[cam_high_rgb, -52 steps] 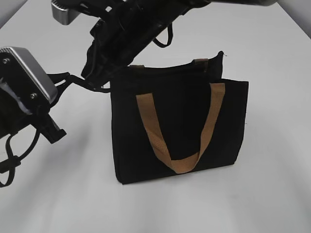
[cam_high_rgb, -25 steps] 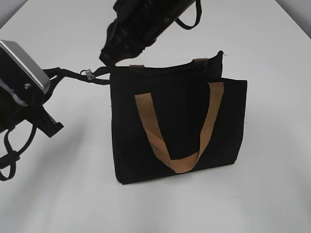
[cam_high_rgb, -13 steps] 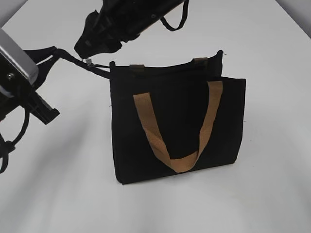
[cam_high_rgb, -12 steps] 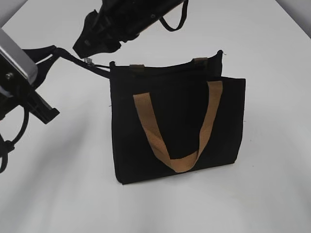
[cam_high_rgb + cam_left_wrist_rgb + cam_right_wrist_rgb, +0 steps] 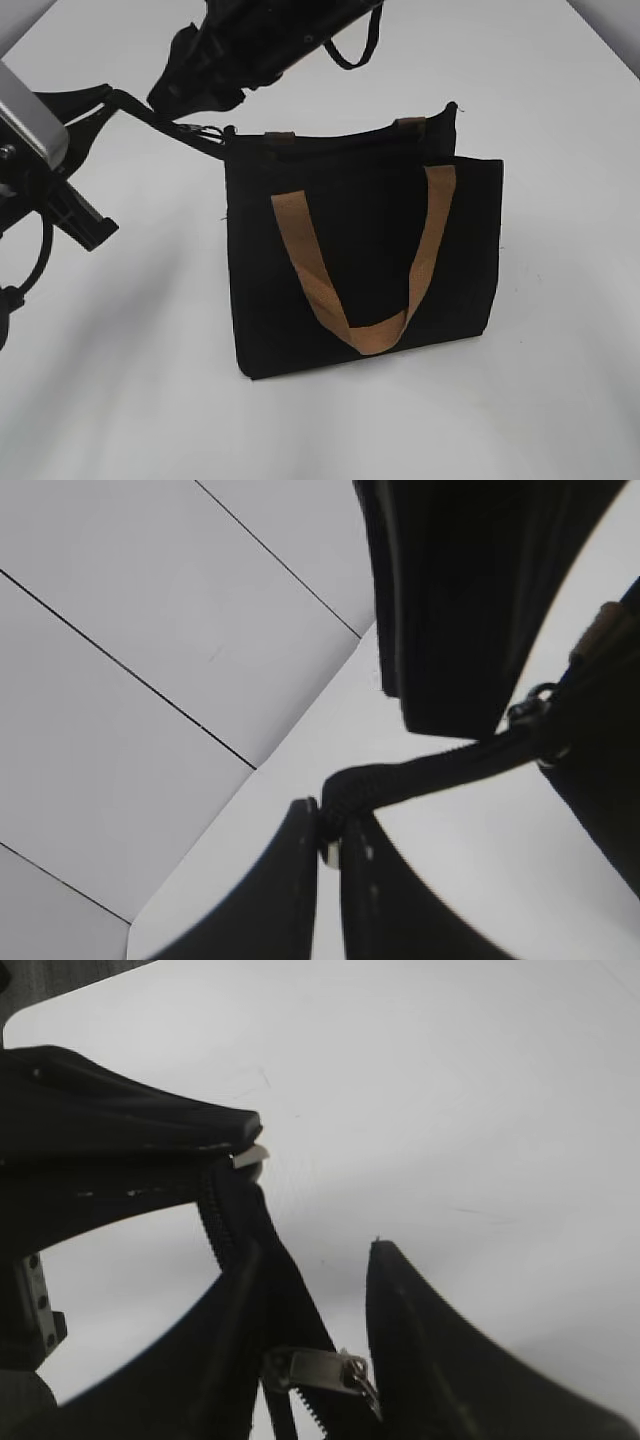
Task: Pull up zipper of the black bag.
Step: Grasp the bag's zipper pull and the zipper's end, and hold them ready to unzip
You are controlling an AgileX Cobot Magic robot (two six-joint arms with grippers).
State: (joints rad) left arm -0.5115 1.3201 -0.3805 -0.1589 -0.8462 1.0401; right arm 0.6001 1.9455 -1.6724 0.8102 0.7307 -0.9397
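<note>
Item: black bag [image 5: 360, 260], upright on white table [image 5: 560, 400], tan handle [image 5: 350, 270] draped down front panel. Top rim reads closed along its length.

Zipper [image 5: 205, 132]: tail end runs off bag's top-left corner as a taut black strip. Silvery pull [image 5: 320, 1370] now at that corner, lying flat on teeth; approx 2 s ago hidden under right arm, approx 1 s ago visible further out along tail.

Left gripper [image 5: 330, 845]: left of bag, well apart from it, pinched narrow on tip of zip tail; same clamp as 1 s ago, tail kept tight.

Right gripper [image 5: 310, 1260]: above bag's top-left corner, jaws part-open astride zip tape, pull lying between them, no squeeze evident. Was pinched shut 1 s ago; release just made.

Meaning for task: pull let go at end of travel, zip prob. fully drawn. Remaining, as judged: right arm to lift clear w/o snagging pull; left to drop tail. Risk: bag tipping if tail tension goes unevenly.
</note>
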